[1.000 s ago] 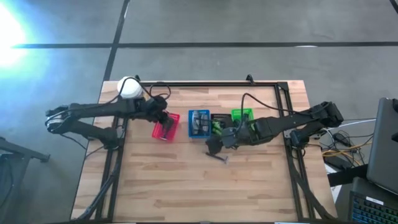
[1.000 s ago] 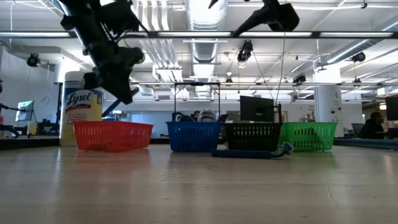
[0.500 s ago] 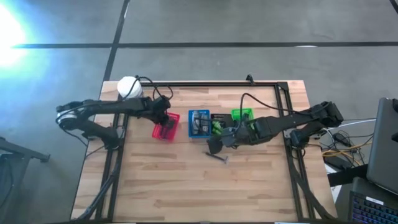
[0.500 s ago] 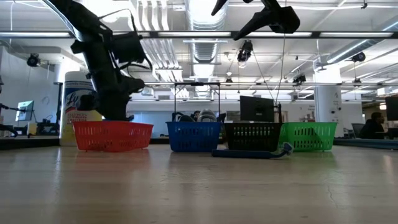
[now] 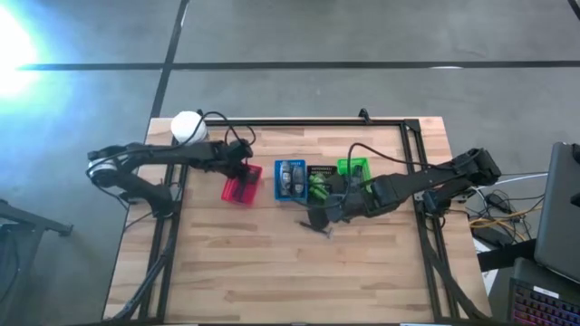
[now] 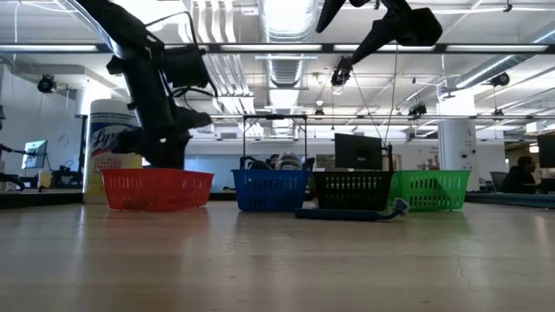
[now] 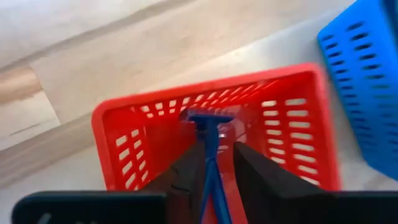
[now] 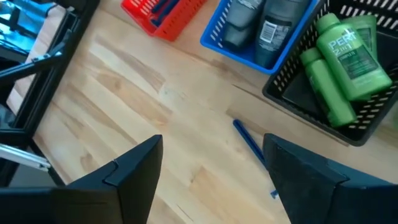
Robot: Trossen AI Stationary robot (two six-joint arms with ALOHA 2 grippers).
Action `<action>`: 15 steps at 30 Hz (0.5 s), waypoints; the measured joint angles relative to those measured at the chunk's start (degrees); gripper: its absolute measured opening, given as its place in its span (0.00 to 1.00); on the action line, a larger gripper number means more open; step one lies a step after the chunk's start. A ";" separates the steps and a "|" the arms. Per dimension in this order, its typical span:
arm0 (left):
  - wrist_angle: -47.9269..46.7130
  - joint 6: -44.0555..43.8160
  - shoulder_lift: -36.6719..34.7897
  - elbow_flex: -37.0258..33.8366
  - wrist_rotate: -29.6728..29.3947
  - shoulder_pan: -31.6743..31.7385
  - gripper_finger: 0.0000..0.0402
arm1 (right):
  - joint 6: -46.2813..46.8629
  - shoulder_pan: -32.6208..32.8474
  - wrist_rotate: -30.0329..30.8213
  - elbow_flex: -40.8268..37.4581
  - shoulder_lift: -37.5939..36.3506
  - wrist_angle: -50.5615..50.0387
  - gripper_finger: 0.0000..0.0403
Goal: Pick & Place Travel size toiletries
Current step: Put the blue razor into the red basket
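The right pincer (image 8: 208, 171) stands open, its two dark fingers (image 8: 134, 165) wide apart, and it holds nothing. It hangs above the bare wooden counter (image 5: 272, 272), near the front of the row of baskets. Straight under it, in the gap between the fingers, lies a thin blue razor (image 8: 252, 146) on the wood, just beside the front wall of the black basket (image 8: 298, 99). In the right wrist view the long axis of the razor runs slanted between the fingers, with the small head at the end farther from the basket, so I judge that the fingers may need some turn at the wrist to close across the thin handle and not along it. In the high view this razor (image 5: 319, 232) shows as a small dark streak right at the right pincer (image 5: 317, 220), well apart from the left arm, so the right arm is clearly the nearer one for it. Behind the razor, the black basket carries three green bottles (image 8: 345, 59) and the blue basket (image 8: 214, 40) carries grey bottles (image 8: 277, 28). The left pincer (image 7: 211, 168) is low inside the red basket (image 7: 118, 124), and a second blue razor (image 7: 208, 134) stands between its fingers, the head toward the far wall of the basket. The fingers are close on both sides of the handle, but I cannot tell if they grip it or have let it go.
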 joint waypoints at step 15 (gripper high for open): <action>22.23 26.59 -6.58 2.52 17.85 -18.37 0.34 | -6.09 0.06 0.51 -0.06 -2.23 -6.89 0.71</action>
